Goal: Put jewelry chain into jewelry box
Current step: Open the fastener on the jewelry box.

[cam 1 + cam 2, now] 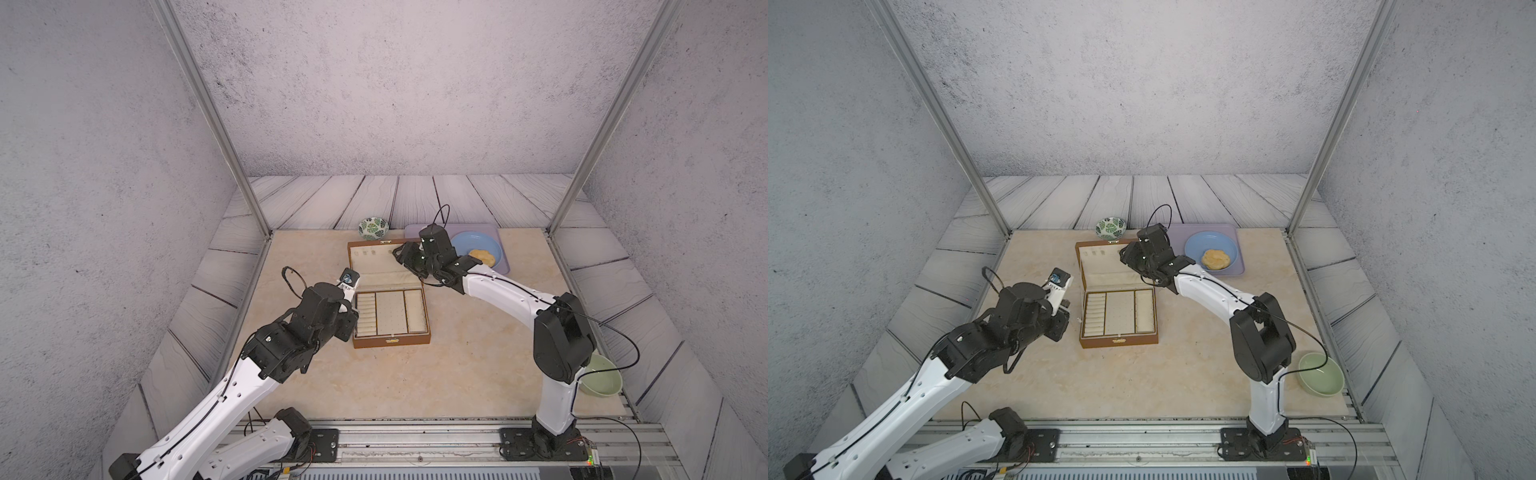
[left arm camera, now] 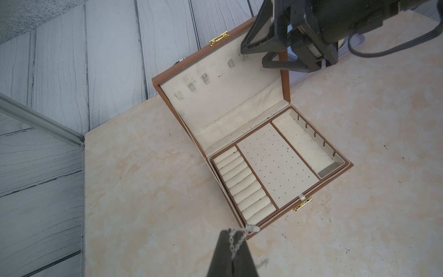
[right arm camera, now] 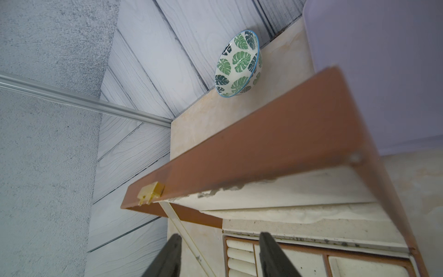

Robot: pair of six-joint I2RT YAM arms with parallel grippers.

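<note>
My left fingers point(image 2: 225, 254) are pinched shut on the chain point(image 2: 233, 241), which dangles from their tips just beside the box point(image 1: 390, 340), at the corner by the ring rolls, above the bench point(image 1: 374, 386) and not yet over any compartment. My right fingers point(image 3: 271, 254) stand partly open close to the raised lid point(image 3: 251, 153), gripping nothing as far as I can see. The box is open and the chain is in hand; what's left, I judge, is carrying it over a compartment and letting go

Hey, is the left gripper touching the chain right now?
Touching. The left wrist view shows the chain pinched at the tip of the shut left gripper, with its loose links dangling out to the side.
</note>
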